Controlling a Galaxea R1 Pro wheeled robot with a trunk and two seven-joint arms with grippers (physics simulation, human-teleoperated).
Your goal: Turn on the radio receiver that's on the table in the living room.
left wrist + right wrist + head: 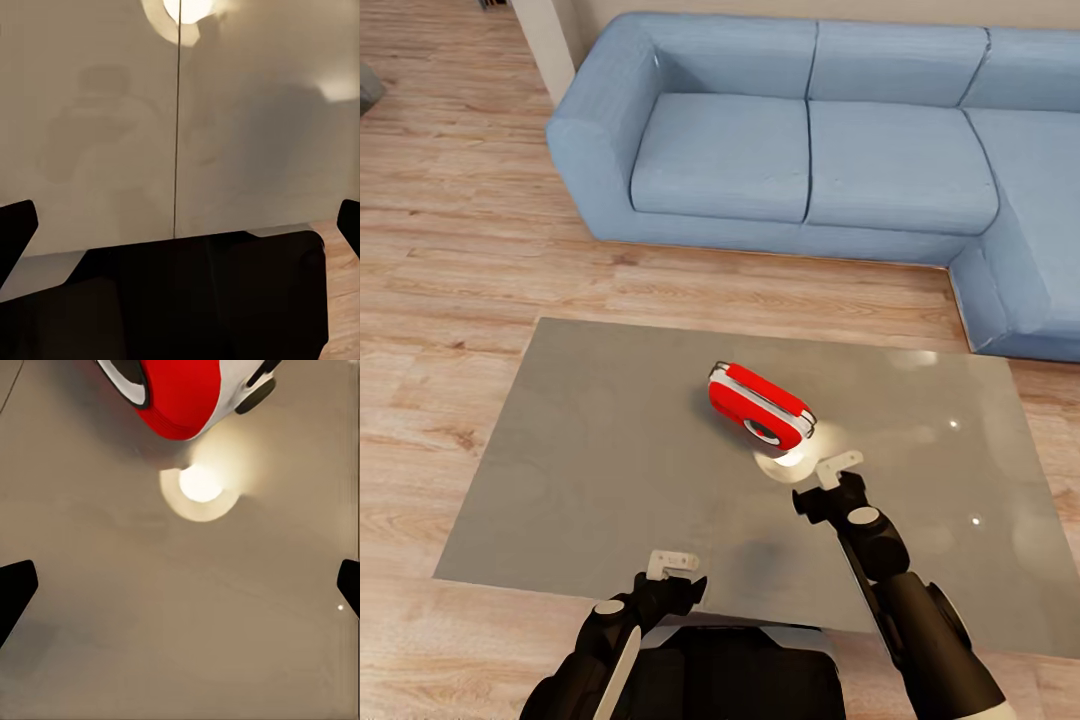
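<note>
**Radio receiver on the living-room table**

Blue sofa point(830, 140) behind the glossy grey table point(590, 470). Red radio receiver point(760, 404) lies near the table's centre. Right pincer point(826, 480), fingers apart, hovers just beside it; left pincer point(672, 572), fingers apart, at the near edge.

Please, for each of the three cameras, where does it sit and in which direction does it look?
Head view: on the robot's head, looking forward and down at the table, radio and sofa; both arms show, with the left gripper and the right gripper.
Left wrist view: on the left arm, looking along open fingers at the table top.
Right wrist view: on the right arm, facing the radio over the table.
Shared: head and right wrist views both show the radio.
</note>
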